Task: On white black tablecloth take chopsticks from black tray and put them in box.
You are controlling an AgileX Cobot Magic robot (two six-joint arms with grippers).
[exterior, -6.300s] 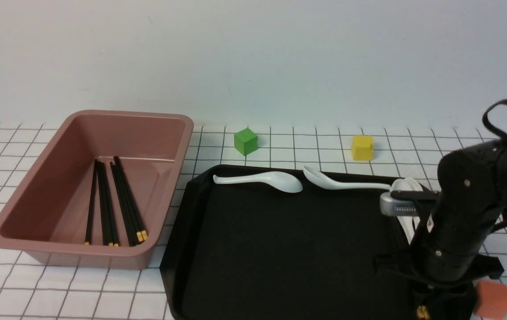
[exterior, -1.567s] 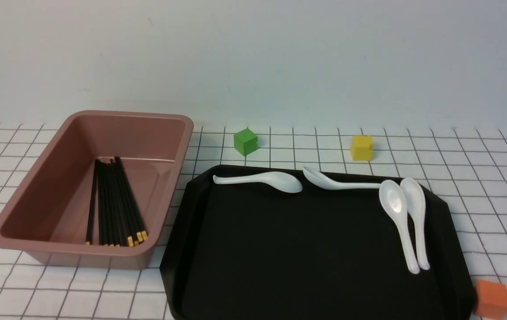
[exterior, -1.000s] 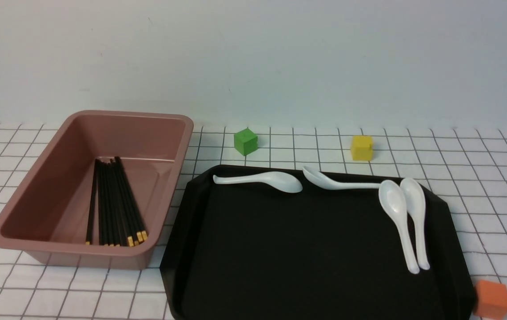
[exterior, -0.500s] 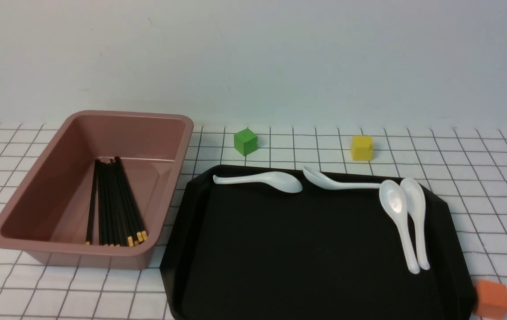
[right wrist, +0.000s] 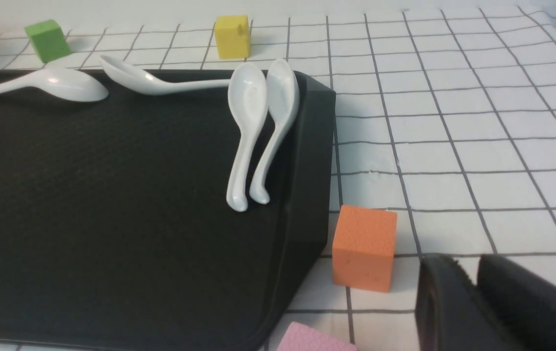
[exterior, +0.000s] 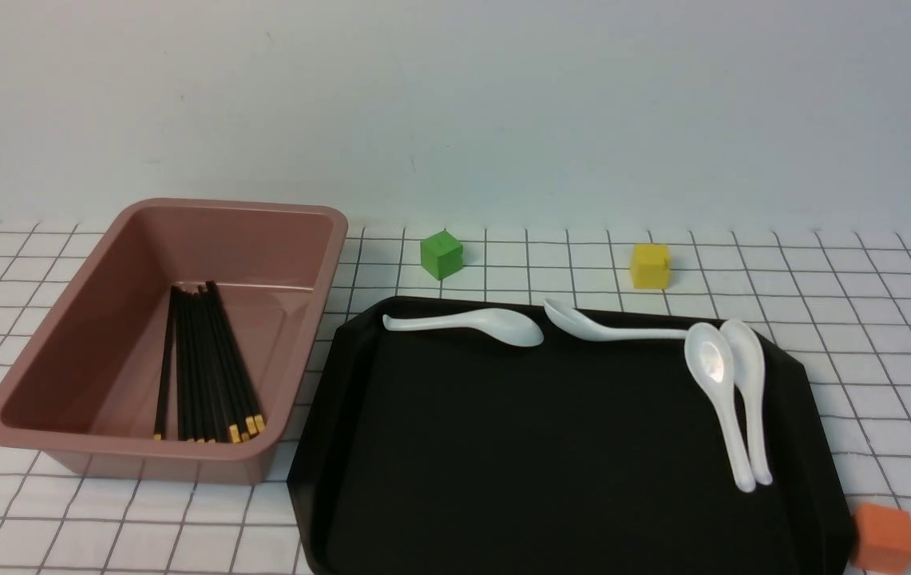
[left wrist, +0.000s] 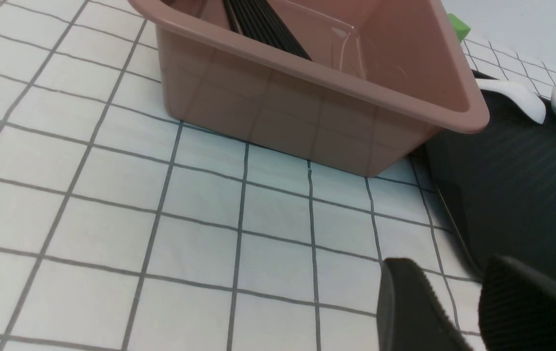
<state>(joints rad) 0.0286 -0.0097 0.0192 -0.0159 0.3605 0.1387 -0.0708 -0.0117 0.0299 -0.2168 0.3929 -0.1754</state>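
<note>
All the black chopsticks [exterior: 203,367] I can see lie side by side in the brownish-pink box [exterior: 239,209] at the left, gold ends toward me. The black tray [exterior: 503,463] to its right holds only white spoons. Neither arm shows in the front view. In the left wrist view my left gripper [left wrist: 453,267] hangs open over the tablecloth [left wrist: 112,195], near the box's [left wrist: 307,107] corner and the tray's edge [left wrist: 526,195]. In the right wrist view my right gripper [right wrist: 464,261] hovers over cloth beside the tray [right wrist: 87,219], jaws narrowly open and empty.
Several white spoons [exterior: 467,323] lie along the tray's far and right sides. A green cube [exterior: 441,254] and a yellow cube [exterior: 651,265] sit behind the tray. An orange cube [right wrist: 363,246] stands at its near right corner, with a pink block [right wrist: 314,341] beside it.
Since the oldest frame the right arm has left the tray's right end, and more chopsticks lie in the box. Over the last second nothing has visibly moved.
</note>
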